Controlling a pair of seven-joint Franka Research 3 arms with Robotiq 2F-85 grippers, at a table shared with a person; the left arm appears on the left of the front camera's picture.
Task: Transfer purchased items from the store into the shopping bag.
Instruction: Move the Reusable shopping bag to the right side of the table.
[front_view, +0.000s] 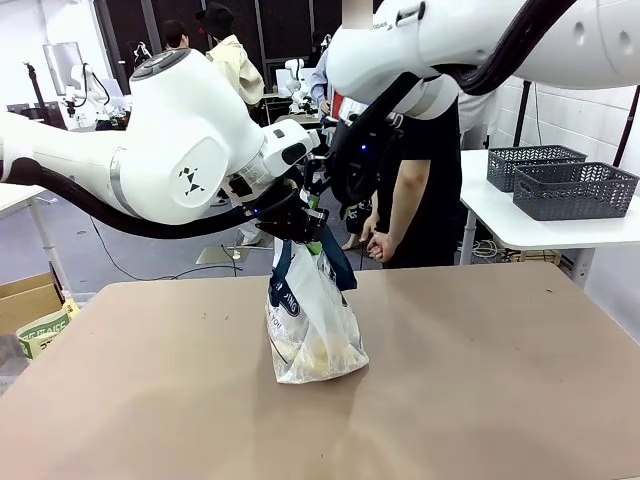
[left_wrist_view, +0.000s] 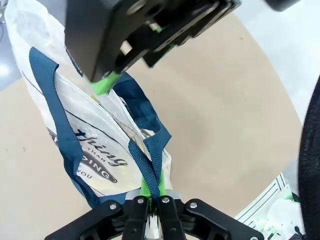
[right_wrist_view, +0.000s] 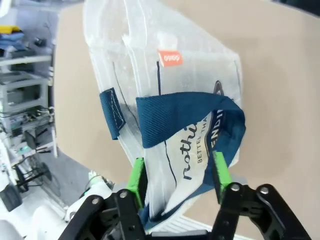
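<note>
**benchrat:** Front view has the shopping bag (front_view: 312, 325) standing mid-frame on the tan surface (front_view: 500, 380), pale-yellow purchased items (front_view: 325, 352) showing through the film near the bottom. How would that thing handle?

**gripnerd:** Soft and floppy, going by the crinkles. Thin translucent plastic looks slick and would probably tear if pinched hard, so the woven navy strap handles (right_wrist_view: 185, 117) look like the sensible place to grab. The load looks light since the items are small, though the bag will likely sag and swing when lifted.

**benchrat:** And the arms?

**gripnerd:** Left arm sweeps in from the left of the frame, wrist angled down, left claw (left_wrist_view: 151, 199) pinched tight on one navy strap (left_wrist_view: 150, 165) right above the bag's mouth. Right arm drops in from the upper right; the right claw (right_wrist_view: 177, 172) has its green pads (right_wrist_view: 136, 176) apart, straddling the bag's top edge, with the other handle looped just past them. It doesn't look like it's gripping anything.
</note>
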